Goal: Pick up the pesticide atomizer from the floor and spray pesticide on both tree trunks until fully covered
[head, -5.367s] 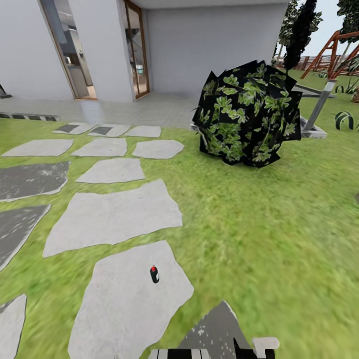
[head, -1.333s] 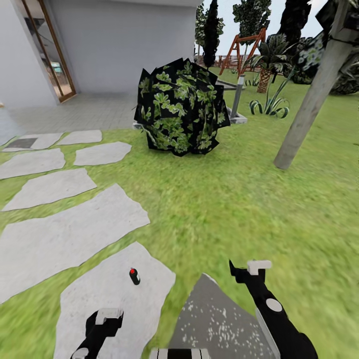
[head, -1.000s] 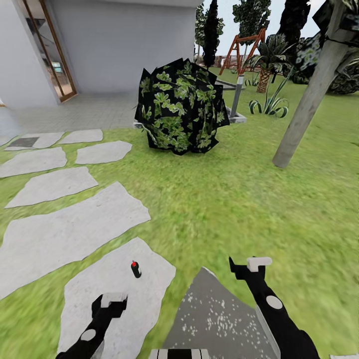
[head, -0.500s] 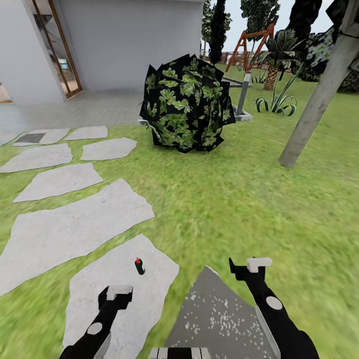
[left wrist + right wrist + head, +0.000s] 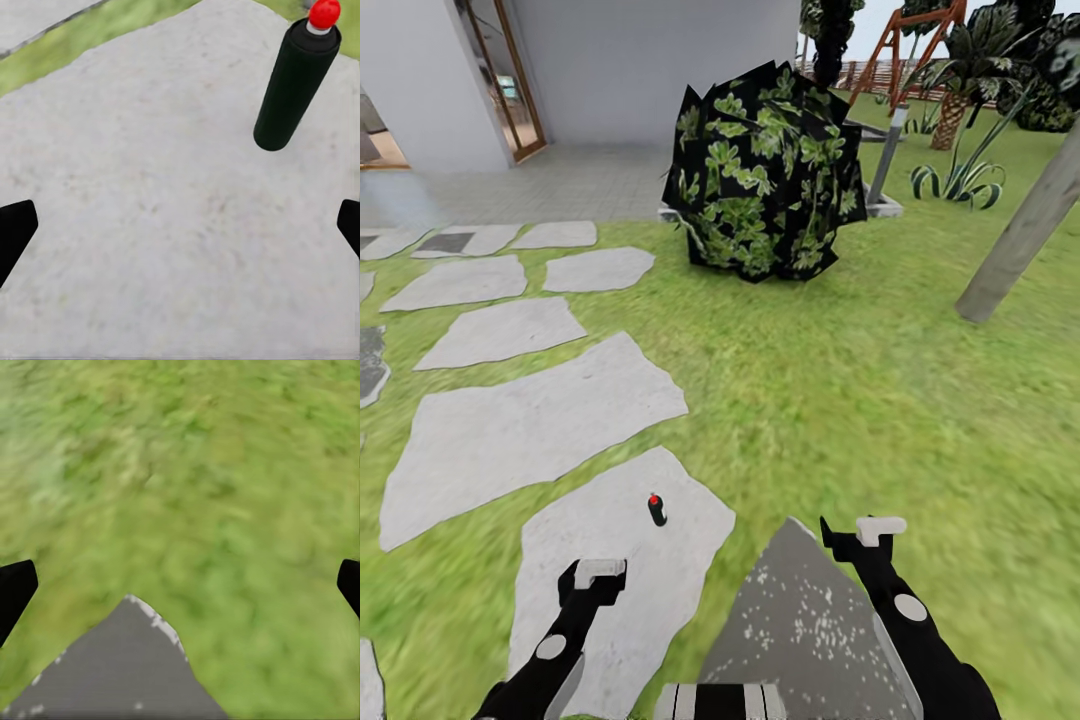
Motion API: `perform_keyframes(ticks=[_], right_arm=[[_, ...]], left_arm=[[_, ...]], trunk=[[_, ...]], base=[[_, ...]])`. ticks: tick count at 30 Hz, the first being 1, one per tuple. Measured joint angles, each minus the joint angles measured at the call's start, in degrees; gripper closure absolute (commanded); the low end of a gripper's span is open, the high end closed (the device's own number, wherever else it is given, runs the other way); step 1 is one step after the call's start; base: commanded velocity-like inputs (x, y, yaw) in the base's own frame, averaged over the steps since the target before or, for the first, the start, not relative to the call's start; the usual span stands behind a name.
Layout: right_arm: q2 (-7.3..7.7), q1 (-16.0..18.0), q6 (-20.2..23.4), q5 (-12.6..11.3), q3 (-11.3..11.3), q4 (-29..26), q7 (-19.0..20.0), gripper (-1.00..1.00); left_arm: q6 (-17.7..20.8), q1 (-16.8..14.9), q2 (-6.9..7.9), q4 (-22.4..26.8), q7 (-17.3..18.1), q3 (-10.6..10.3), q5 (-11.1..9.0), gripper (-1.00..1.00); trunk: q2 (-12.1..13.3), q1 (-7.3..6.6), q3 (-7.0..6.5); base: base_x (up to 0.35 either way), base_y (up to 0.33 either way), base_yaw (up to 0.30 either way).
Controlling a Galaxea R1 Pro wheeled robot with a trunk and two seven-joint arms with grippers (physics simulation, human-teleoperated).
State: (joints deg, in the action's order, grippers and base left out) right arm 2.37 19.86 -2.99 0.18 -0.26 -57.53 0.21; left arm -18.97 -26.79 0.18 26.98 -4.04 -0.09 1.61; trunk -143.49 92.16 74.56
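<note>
Smooth black cylindrical atomizer [image 5: 296, 82], red-capped, stands on your rough grey paving stone [image 5: 610, 560]; left gripper [image 5: 180, 225] and right gripper [image 5: 180, 585] wide open, empty.

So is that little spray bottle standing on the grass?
No, the atomizer stands on a grey paving stone, with grass around the stone.

The tree trunk [image 5: 1022, 236] is cut off above.
</note>
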Motion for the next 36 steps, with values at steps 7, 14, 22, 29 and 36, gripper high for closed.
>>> perform_keyframes(ticks=[7, 14, 22, 29, 36], right_arm=[[0.00, 0.0, 0.0, 0.0, 0.0, 0.0, 0.0, -1.00], [0.00, 0.0, 0.0, 0.0, 0.1, 0.0, 0.0, -1.00], [0.00, 0.0, 0.0, 0.0, 0.1, 0.0, 0.0, -1.00], [0.00, 0.0, 0.0, 0.0, 0.1, 0.1, 0.0, -1.00], [0.00, 0.0, 0.0, 0.0, 0.2, 0.1, 0.0, -1.00]], left_arm=[[-0.2, 0.0, 0.08, -0.5, 0.0, -0.1, 0.1, -1.00], [-0.2, 0.0, 0.07, -0.7, 0.0, 0.0, 0.1, -1.00], [-0.2, 0.0, 0.02, -0.2, 0.0, -0.1, 0.0, -1.00], [-0.2, 0.0, 0.08, 0.0, -0.1, 0.0, -0.3, -1.00], [-0.3, 0.0, 0.08, 0.0, -0.1, 0.0, -0.5, -1.00]], trunk=[[0.0, 0.00, 0.59], [0.0, 0.00, 1.19], [0.0, 0.00, 1.87], [0.0, 0.00, 2.45], [0.0, 0.00, 3.00]], base=[[0.003, -0.054, 0.113], [0.002, -0.248, 0.111], [0.080, -0.280, 0.120], [0.183, -0.295, 0.150], [0.174, -0.294, 0.159]])
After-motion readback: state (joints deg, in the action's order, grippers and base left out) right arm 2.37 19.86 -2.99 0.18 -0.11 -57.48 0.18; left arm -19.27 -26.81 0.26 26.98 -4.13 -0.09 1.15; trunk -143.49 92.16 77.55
